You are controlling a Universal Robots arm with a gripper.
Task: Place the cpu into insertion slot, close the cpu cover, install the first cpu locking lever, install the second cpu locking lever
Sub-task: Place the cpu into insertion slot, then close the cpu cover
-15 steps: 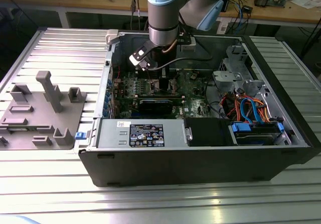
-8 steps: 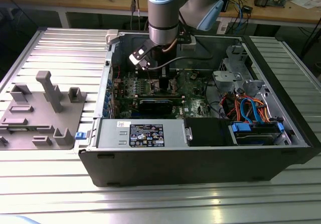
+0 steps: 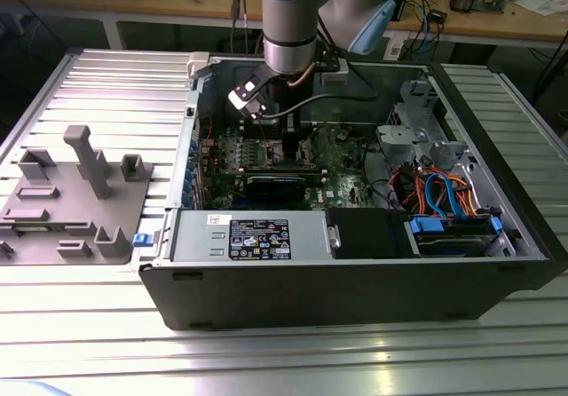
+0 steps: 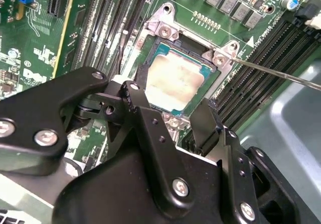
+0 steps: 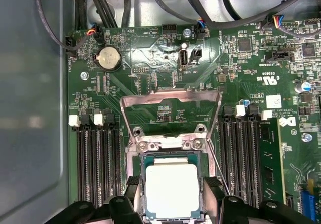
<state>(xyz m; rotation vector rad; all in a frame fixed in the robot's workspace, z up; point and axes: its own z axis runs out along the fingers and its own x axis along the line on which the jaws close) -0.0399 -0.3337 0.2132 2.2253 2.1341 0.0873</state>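
The cpu (image 5: 170, 190), a square chip with a silvery-grey top, lies flat in the insertion slot (image 5: 173, 155) on the green board; it is seen again in the second wrist view (image 4: 175, 83). My gripper (image 5: 171, 184) is open, its black fingers (image 5: 134, 188) straddling the chip on two sides with a small gap, as the second wrist view (image 4: 168, 103) also shows. The cpu cover (image 5: 150, 99) is swung back off the slot, and the board shows through its window. A thin wire locking lever (image 4: 281, 74) stands free beside the slot. In the exterior view the gripper (image 3: 286, 143) reaches down into the open computer case.
Long black memory slots (image 5: 95, 158) (image 5: 241, 156) flank the slot. A coin battery (image 5: 109, 58) and dark cables (image 5: 100, 8) lie beyond the cover. Inside the case sit a power supply (image 3: 257, 236) and a drive bay with blue and orange cables (image 3: 444, 196). A grey fixture (image 3: 71, 192) stands on the slatted table.
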